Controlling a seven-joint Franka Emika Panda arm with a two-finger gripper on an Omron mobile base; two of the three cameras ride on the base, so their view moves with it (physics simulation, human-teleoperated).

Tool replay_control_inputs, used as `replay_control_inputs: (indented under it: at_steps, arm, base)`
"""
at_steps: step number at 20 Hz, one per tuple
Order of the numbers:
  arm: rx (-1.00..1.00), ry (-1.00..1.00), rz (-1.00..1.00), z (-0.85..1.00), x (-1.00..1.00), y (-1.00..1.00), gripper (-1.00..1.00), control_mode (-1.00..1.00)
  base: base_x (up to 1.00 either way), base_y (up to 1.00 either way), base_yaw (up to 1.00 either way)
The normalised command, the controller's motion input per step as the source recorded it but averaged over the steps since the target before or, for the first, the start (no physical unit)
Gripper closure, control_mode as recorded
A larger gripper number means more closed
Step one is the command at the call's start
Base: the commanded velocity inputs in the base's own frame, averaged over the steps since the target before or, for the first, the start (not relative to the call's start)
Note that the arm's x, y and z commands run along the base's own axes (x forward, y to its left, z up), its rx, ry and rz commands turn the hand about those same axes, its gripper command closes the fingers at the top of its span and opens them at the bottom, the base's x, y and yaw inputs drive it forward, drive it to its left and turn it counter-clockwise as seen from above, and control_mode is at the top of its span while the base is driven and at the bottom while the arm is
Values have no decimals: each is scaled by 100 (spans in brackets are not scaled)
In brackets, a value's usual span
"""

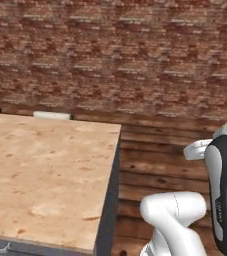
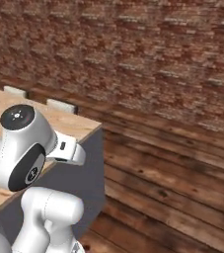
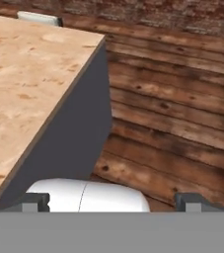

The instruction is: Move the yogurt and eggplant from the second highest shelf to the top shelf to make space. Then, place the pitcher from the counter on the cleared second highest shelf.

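The light-wood counter [image 1: 45, 175] ends at a square corner in front of me, with its grey end panel [image 3: 79, 133] dropping to the floor. In the hand view my gripper [image 3: 113, 201] is open, its two dark fingertips [image 3: 34, 200] set far apart with nothing between them. It hangs beyond the counter's [image 3: 24, 84] end, above the floor. My arm's white and dark links rise beside the counter [image 2: 69, 121] in both base views. The yogurt, the eggplant, the pitcher, the top shelf and the second highest shelf are out of view.
A red brick wall [image 1: 135, 55] closes the far side. Dark wooden floor planks [image 2: 172, 188] spread to the right of the counter's end. White stool seats show behind the counter's back edge.
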Motion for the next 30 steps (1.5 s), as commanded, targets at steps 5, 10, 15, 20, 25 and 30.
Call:
replay_control_inputs:
  at_steps: [5,10,15,20,25,30]
  arm:
    - [0,0,0,0,0,0,-100,100]
    - [0,0,0,0,0,0,-100,100]
    - [0,0,0,0,0,0,-100,100]
    - [0,0,0,0,0,0,-100,100]
    - [0,0,0,0,0,0,-100,100]
    - [0,0,0,0,0,0,-100,100]
  base:
    - [0,-10,81]
    - [-1,0,85]
    - [-4,10,82]
    - [0,53,75]
    - [2,93,68]
    - [19,79,68]
